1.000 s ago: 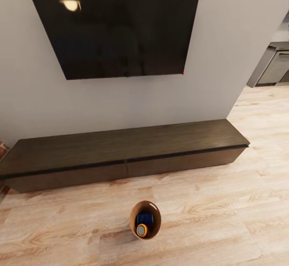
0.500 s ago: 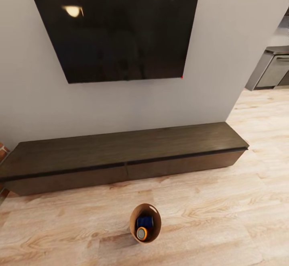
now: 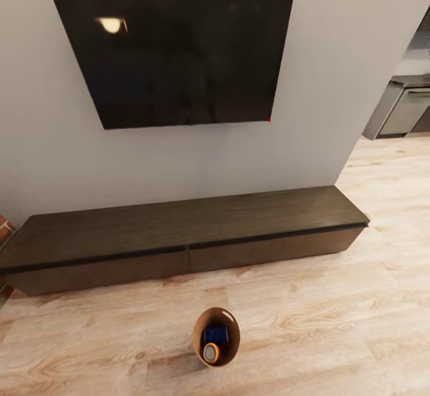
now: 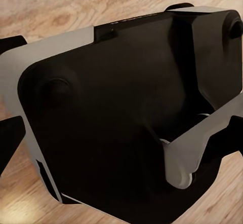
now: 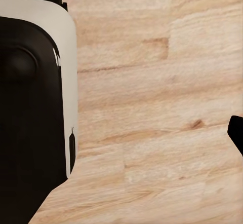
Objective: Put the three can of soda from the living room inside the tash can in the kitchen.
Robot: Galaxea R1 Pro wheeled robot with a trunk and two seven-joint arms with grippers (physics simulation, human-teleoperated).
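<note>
- We are looking from the head camera at a pale wall with a black TV (image 3: 179, 58) mounted on it, a lamp reflection showing in the upper left of its screen.
- A long dark low cabinet (image 3: 179, 235) is running along the base of that wall, resting on the pale wood floor (image 3: 334, 324).
- The trash can (image 3: 232, 326) is sitting on the floor in front of the cabinet, apart from it, near the lower middle of the head view, and we are seeing down into its brown inside.
- Inside it, a dark blue can (image 3: 215, 332) is lying toward the cabinet side, and an orange can (image 3: 211, 353) is lying just beside it toward us, its silver top facing up at us.
- We cannot make out a third can in the bin.
- At the far right, past the wall's end, grey kitchen cabinets (image 3: 406, 112) with a dark top are showing.
- In the left wrist view, a black and white part of the robot's body (image 4: 121, 117) is sitting over the wood floor.
- In the right wrist view, a similar black and white body part (image 5: 30, 107) is lying beside bare planks.
- We cannot tell how far open either set of fingers is, or whether they are holding anything.
</note>
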